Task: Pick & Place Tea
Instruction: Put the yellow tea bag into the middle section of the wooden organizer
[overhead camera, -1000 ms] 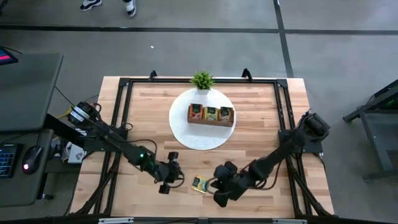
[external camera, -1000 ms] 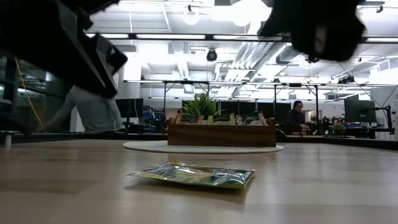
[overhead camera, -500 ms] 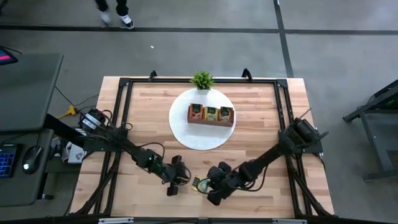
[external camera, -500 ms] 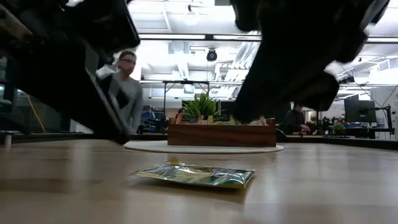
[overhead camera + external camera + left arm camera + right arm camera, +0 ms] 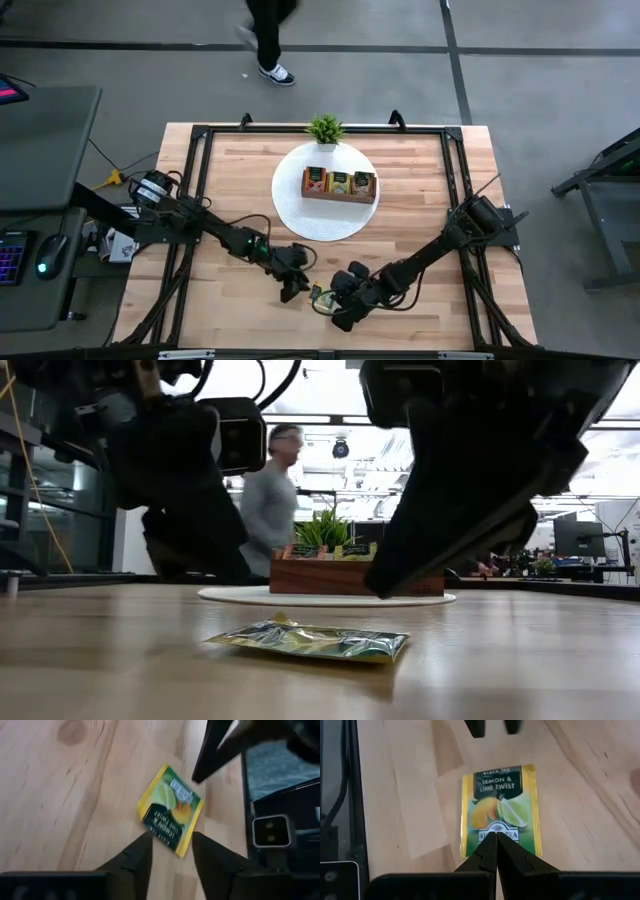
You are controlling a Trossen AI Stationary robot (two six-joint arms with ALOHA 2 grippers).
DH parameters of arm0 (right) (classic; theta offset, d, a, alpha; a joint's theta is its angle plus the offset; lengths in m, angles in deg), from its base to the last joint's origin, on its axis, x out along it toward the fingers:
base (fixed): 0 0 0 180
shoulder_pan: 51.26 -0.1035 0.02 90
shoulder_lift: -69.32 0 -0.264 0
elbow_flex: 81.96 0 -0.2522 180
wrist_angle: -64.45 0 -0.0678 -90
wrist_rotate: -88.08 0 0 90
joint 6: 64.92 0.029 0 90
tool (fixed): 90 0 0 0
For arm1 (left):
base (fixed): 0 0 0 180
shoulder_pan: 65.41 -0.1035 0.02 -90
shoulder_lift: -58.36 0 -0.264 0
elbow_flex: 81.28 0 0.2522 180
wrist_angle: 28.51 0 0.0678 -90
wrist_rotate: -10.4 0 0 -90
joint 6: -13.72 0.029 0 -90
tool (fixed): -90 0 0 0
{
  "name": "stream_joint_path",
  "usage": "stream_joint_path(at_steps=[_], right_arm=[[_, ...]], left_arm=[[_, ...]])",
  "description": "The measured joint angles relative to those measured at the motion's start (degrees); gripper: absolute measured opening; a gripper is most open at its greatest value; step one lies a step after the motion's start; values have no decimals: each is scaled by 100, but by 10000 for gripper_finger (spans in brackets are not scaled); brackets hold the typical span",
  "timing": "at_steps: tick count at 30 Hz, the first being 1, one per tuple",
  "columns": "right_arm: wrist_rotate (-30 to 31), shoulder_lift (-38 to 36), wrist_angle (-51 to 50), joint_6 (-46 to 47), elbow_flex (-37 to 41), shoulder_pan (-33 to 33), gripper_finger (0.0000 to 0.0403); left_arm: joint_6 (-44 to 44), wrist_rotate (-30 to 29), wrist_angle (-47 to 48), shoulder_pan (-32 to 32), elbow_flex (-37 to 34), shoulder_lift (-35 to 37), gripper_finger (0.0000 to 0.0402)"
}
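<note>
One green-and-yellow tea sachet (image 5: 320,296) lies flat on the wood near the table's near edge, also seen in the low view (image 5: 310,641), the left wrist view (image 5: 170,810) and the right wrist view (image 5: 500,810). My left gripper (image 5: 297,287) is open just to its left, fingers hovering by one edge (image 5: 172,851). My right gripper (image 5: 336,301) is shut just to its right, its joined tips over the opposite edge (image 5: 495,839). In the low view both grippers hang above the tabletop. More sachets stand in the wooden tray (image 5: 340,186).
The wooden tray sits on a round white mat (image 5: 290,205) at the table's middle, with a small potted plant (image 5: 325,128) behind it. Black frame rails (image 5: 195,180) run along the table's sides. A person (image 5: 268,500) walks past beyond the far edge.
My left gripper has moved toward the table's right, closing in on the sachet, and has come lower in the low view. My right gripper has shifted left toward the sachet and dropped closer to it. The sachet has not moved. The person has walked rightward behind the table.
</note>
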Motion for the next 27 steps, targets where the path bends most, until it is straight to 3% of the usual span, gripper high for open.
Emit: stream_joint_path(at_steps=[6, 10, 27], right_arm=[[102, 211, -185, -55, -269, -33, 0], [84, 337, -176, -24, -341, -35, 0], [116, 407, -342, 402, -339, -149, 0]], left_arm=[[-152, 230, 46, -65, 4, 0, 204], [-362, 354, 62, -65, 6, -152, 231], [-712, 835, -498, -65, 17, -579, 237]])
